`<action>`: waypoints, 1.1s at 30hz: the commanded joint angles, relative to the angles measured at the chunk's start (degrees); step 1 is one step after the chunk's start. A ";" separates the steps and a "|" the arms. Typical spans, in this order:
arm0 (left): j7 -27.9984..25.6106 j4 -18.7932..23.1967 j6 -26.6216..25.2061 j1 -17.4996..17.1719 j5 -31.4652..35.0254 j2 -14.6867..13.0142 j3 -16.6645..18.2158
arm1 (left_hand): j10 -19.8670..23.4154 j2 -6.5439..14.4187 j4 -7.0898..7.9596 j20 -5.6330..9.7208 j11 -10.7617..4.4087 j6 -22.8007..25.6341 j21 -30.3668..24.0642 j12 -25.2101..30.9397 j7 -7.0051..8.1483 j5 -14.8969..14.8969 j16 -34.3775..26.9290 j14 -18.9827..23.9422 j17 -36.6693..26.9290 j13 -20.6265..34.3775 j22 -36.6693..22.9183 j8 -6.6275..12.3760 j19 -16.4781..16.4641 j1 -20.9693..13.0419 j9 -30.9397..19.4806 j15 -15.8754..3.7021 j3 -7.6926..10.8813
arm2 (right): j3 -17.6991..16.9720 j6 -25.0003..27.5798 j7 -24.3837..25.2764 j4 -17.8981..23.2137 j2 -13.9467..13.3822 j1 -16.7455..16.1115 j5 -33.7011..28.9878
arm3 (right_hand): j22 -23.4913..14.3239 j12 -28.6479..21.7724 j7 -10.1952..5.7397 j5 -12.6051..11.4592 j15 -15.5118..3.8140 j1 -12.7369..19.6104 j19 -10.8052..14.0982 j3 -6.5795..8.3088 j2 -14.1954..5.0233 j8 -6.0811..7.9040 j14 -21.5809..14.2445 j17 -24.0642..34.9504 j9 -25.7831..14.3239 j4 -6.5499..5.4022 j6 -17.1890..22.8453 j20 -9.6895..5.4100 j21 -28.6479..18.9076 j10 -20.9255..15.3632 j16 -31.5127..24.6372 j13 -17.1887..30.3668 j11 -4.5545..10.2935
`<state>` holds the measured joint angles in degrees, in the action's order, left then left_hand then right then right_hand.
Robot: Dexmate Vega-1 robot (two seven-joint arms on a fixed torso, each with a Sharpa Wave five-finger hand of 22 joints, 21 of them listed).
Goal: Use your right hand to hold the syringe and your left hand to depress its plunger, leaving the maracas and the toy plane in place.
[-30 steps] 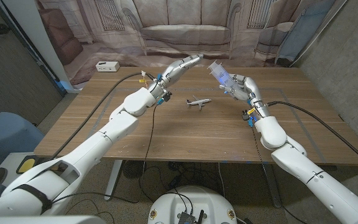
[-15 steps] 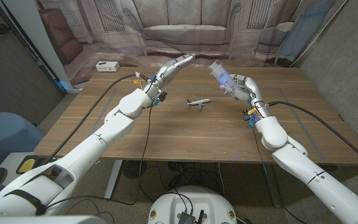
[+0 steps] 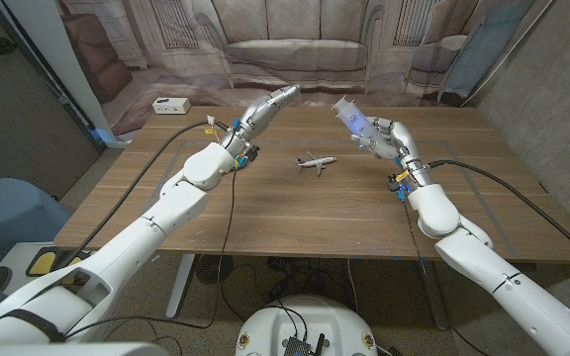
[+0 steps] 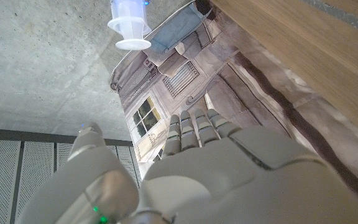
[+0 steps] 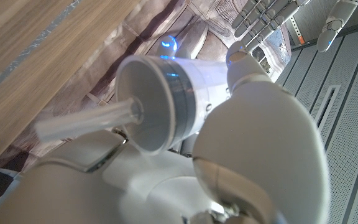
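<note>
Two arms of mine come up from the bottom corners of the head view and reach over the far half of the wooden table. On the right of the frame, my right hand is wrapped around the syringe, which tilts up and to the left, off the table, with its wide end toward the upper centre. My left hand is upper left of centre, fingers stretched out straight and holding nothing, well apart from the syringe with bare air between them. The toy plane lies on the table below that gap, touched by neither hand. A white power strip sits at the table's far left corner, and a printed backdrop of a sofa hangs behind the table. Black cables trail along both forearms.

Left wrist view: my left hand takes up the lower part, fingers straight and together, nothing in them. The syringe's wide end shows at the top edge, left of centre, clear of my fingertips. The table's wood runs across the upper right corner.

Right wrist view: my right hand clasps the syringe at centre, its thin rod reaching left. My left hand's fingers show in the upper right, apart from it.
</note>
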<state>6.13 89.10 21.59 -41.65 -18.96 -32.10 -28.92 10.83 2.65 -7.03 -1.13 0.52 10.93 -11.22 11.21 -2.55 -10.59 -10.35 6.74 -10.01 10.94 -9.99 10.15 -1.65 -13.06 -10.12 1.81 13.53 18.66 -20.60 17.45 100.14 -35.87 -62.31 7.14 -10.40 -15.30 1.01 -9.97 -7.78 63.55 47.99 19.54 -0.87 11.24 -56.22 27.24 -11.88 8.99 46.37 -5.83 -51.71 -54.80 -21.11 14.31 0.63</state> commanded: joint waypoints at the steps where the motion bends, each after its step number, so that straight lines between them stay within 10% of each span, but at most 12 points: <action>1: -0.82 0.20 -0.78 -0.85 -1.48 -0.03 0.76 | 0.16 0.10 -0.14 0.05 0.08 -0.04 0.12 0.37 0.01 -0.02 -0.17 -0.18 -0.15 0.07 -0.23 0.45 0.07 -0.53 -0.03 0.16 -0.16 | -1.43 1.42 1.61 1.95 -0.96 -1.90 -0.77 | -0.02 -0.33 -1.00 -0.21 -2.87 -6.63 -0.39 11.25 -9.82 0.30 -1.08 0.18 -0.22 -10.65 0.78 -3.19 -0.52 -1.47 -0.06 0.38 -0.19; 33: -3.44 0.46 0.49 -2.82 -1.86 -0.51 2.60 | 1.33 0.27 -0.09 -0.99 0.22 1.53 -0.09 0.83 -0.27 -0.03 -0.43 0.85 -0.16 0.08 -0.25 0.85 -0.36 -0.64 -0.06 0.50 -0.16 | -6.00 6.20 2.42 8.29 -5.64 -7.31 -3.46 | 0.06 -0.14 -1.48 -0.27 -2.44 -6.97 -1.28 11.33 -9.80 0.32 -0.20 0.22 -0.24 -10.59 0.91 -3.08 -1.20 -0.98 0.35 0.40 0.21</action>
<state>3.05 89.01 22.16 -43.63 -20.59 -32.12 -26.90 11.78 2.65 -7.02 -1.54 0.82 11.78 -11.22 11.88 -2.97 -10.59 -10.63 7.38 -10.01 10.94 -9.99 10.86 -2.07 -13.06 -10.12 2.04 13.53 14.37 -17.68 20.12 105.91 -39.36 -67.46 4.83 -10.41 -15.24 0.79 -9.91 -7.80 63.55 46.94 19.78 -0.87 11.25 -56.20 27.23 -11.83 9.24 46.15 -5.60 -52.58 -54.81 -21.10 14.51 0.64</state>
